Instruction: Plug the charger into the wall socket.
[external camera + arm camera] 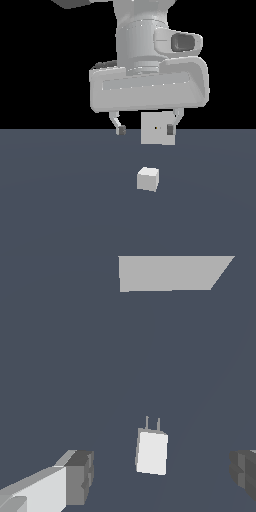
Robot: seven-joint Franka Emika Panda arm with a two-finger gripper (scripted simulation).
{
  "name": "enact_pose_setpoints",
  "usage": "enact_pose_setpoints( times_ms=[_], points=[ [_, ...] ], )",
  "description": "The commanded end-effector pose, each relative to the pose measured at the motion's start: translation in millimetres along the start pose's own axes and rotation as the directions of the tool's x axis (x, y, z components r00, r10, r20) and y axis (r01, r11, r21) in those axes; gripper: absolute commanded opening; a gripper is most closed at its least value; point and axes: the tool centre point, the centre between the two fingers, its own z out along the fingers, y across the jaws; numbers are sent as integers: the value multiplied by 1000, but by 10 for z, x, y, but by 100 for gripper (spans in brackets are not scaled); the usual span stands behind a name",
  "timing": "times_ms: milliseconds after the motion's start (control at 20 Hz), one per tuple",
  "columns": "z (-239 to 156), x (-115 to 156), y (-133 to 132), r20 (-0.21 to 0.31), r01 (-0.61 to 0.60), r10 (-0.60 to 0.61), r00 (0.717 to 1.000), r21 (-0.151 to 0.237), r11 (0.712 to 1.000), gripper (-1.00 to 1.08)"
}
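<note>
- below, charger (148, 179) resting on dark grey floor (60, 200), free of any grip; two thin prongs visible on one end in wrist view (152, 452)
- above it, gripper (145, 129) hovering with jaws spread wide, nothing between them; charger lying lower than the fingertips (121, 130), roughly under the gap, nearer the exterior view's right finger
- beyond, wall socket (157, 128) standing upright, partly hidden behind that finger; well apart from charger; pale plate edge also seen in wrist view (165, 273)
</note>
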Motion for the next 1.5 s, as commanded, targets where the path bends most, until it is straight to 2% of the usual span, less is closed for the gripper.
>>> enact_pose_setpoints(
  times_ms=[0,350,650,1150,1450],
  points=[
    [59,-51,16,-30,-27,27,999,-1,1000,100],
    [200,-147,51,-93,-85,84,992,-2,996,100],
    [278,-189,67,-125,-114,113,986,-3,993,100],
    [328,-208,68,-133,-122,120,984,-4,993,100],
    [512,-246,65,-133,-123,122,984,-3,992,100]
  ],
)
